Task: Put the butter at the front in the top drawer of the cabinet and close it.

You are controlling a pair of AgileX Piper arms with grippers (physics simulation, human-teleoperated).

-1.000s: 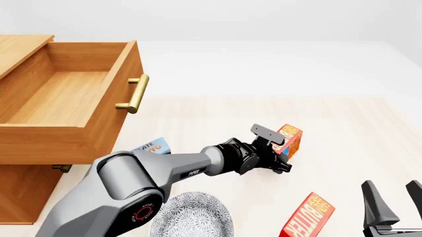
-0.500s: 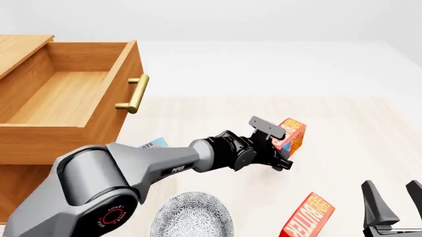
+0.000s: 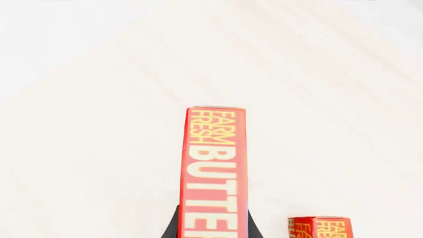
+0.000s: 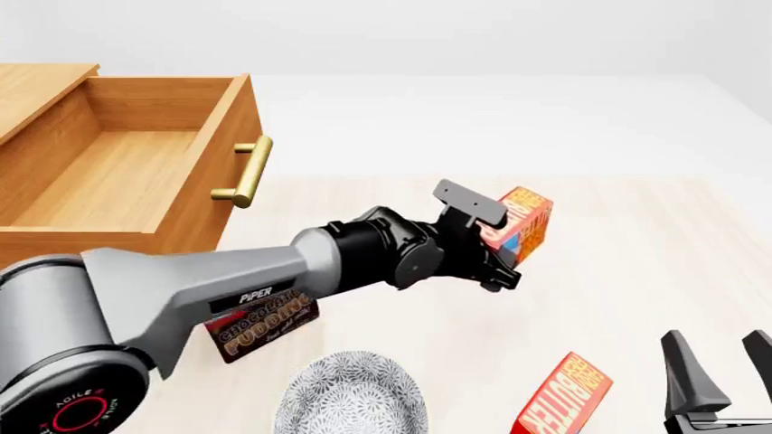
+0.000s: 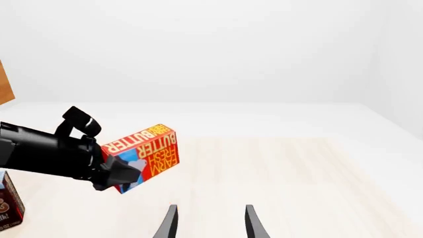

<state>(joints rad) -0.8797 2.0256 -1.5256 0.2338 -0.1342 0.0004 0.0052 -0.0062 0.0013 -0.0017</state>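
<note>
My left gripper (image 4: pixel 489 242) is shut on a red butter carton (image 4: pixel 522 226), holding it off the light table, right of the cabinet. In the left wrist view the carton (image 3: pixel 215 163) stands between the two fingers (image 3: pixel 173 225). A second, identical butter carton (image 4: pixel 561 398) lies nearer the table's near edge, close to my right gripper (image 4: pixel 721 366), which is open and holds nothing. The top drawer (image 4: pixel 223 181) of the wooden cabinet (image 4: pixel 49 353) is pulled out with nothing inside, brass handle (image 4: pixel 248 172) facing right.
A Chocolate Pudding box (image 4: pixel 259 330) sits under my left forearm. A grey patterned plate (image 4: pixel 350 398) lies at the near edge. The lower drawer's handle (image 4: pixel 115 307) is hidden behind my left arm. From the right wrist view, the held carton (image 5: pixel 148 148) hangs ahead and to one side.
The left arm has risen and carried the butter carton up off the table and slightly toward the cabinet. More of the pudding box now shows under the forearm. The right gripper has not moved.
</note>
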